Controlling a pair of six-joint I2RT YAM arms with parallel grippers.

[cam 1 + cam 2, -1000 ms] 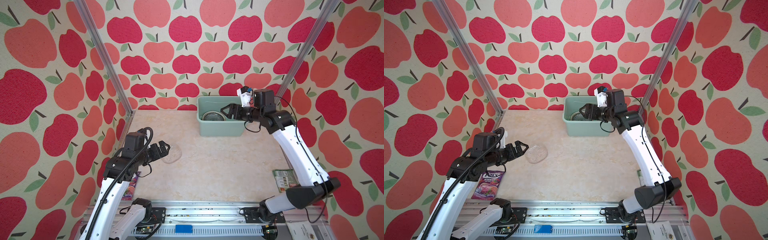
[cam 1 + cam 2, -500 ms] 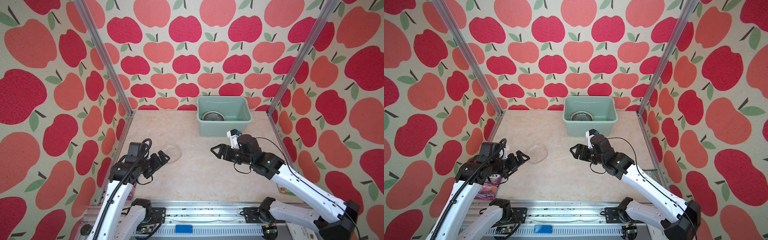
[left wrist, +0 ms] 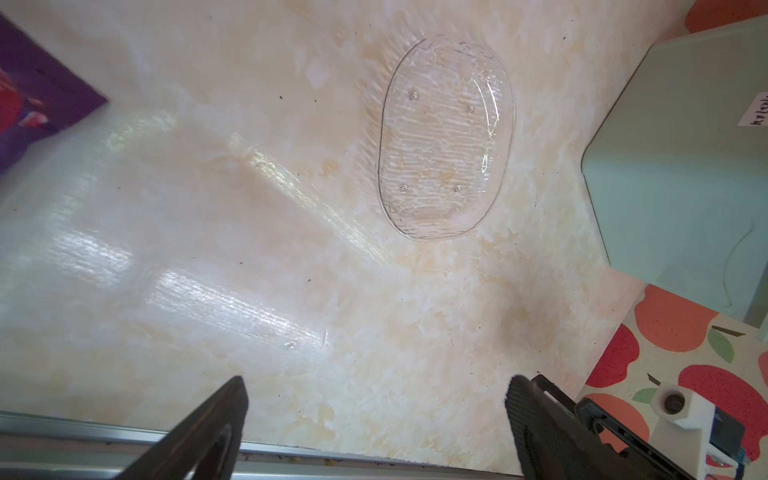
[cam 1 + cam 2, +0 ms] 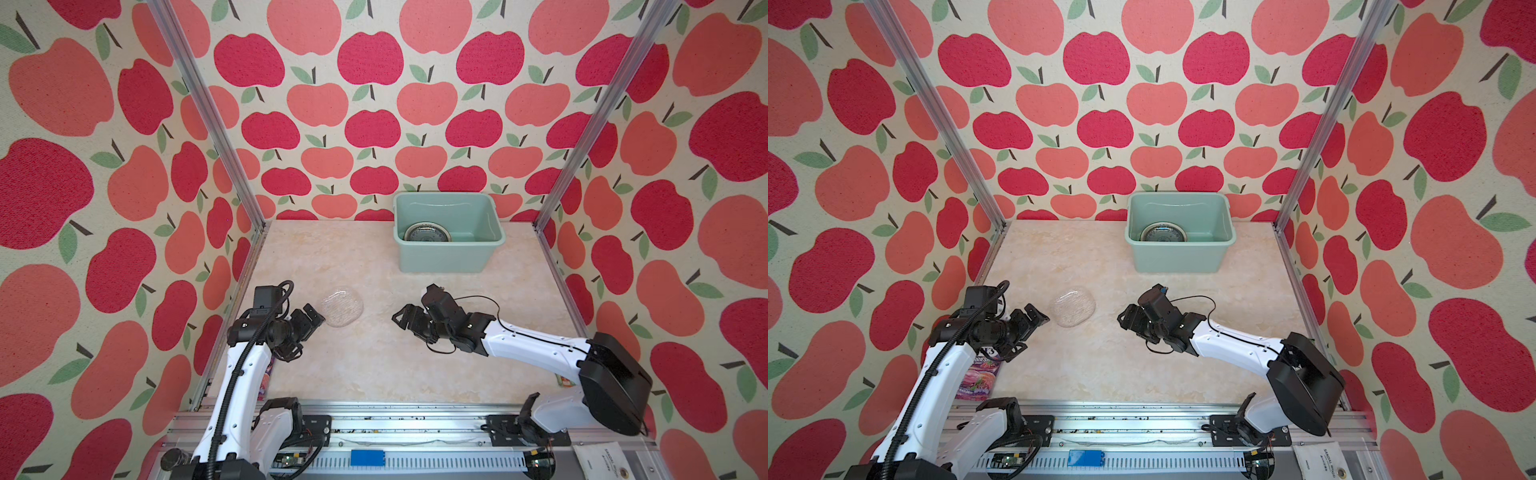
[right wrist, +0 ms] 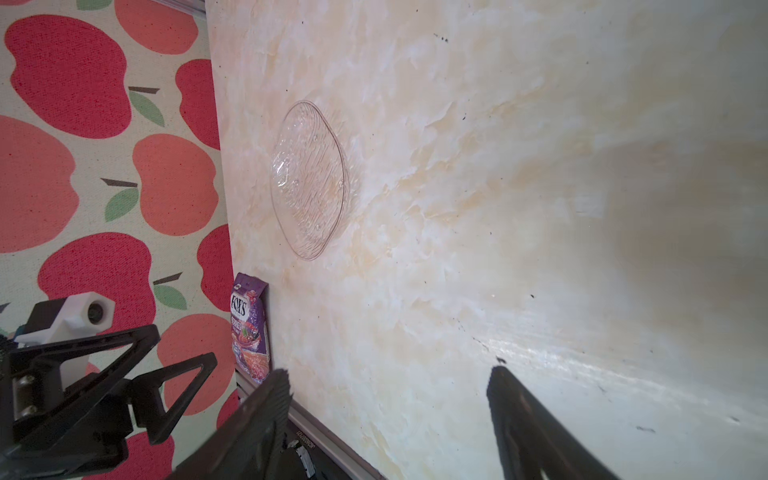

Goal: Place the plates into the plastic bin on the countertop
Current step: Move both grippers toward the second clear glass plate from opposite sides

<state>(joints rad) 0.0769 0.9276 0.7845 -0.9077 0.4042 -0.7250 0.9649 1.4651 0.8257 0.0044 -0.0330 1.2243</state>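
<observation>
The right gripper (image 4: 402,321), seen over the plastic bin (image 4: 441,257) a second ago, is now drawn back above the countertop (image 4: 374,374), jaws apart and empty. The left gripper (image 4: 314,316) is lowered, jaws spread, just beside the unmoved clear glass plate (image 4: 342,306). A dark-rimmed plate (image 4: 426,235) is seen inside the bin.
</observation>
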